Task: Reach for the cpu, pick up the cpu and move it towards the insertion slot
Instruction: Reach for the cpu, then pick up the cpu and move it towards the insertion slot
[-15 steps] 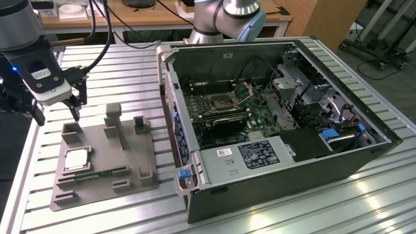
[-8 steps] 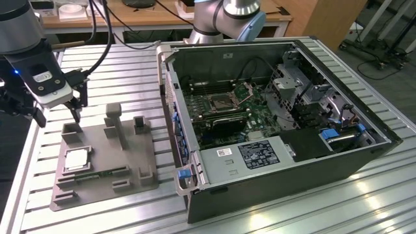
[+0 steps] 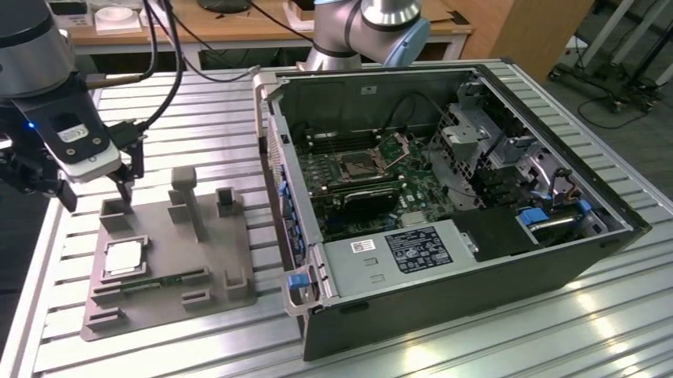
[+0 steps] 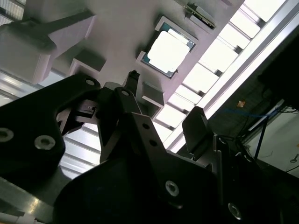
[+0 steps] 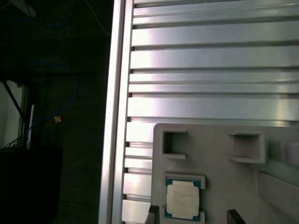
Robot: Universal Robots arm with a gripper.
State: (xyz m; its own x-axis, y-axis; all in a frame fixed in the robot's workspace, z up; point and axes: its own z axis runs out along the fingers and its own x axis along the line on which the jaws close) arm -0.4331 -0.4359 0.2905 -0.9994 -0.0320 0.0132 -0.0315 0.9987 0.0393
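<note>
The cpu (image 3: 124,257) is a small silvery square chip lying flat in a recess of the grey fixture plate (image 3: 210,260) on the exterior view's left. Both wrist views show the cpu (image 4: 168,51) (image 5: 183,198) from above. My gripper (image 3: 97,193) hangs open above the far end of the plate, apart from the chip, with nothing between its black fingers (image 4: 133,84). Its tips (image 5: 152,215) hang clear of the chip. The insertion slot (image 3: 361,165), framed in silver, sits on the motherboard inside the open computer case (image 3: 589,244).
A green memory stick (image 3: 158,281) lies on the fixture plate near the chip, and grey posts (image 3: 186,193) stand up from the plate. The slatted aluminium table (image 3: 210,118) ends close to the plate on the exterior view's left. The arm's base (image 3: 368,31) stands behind the case.
</note>
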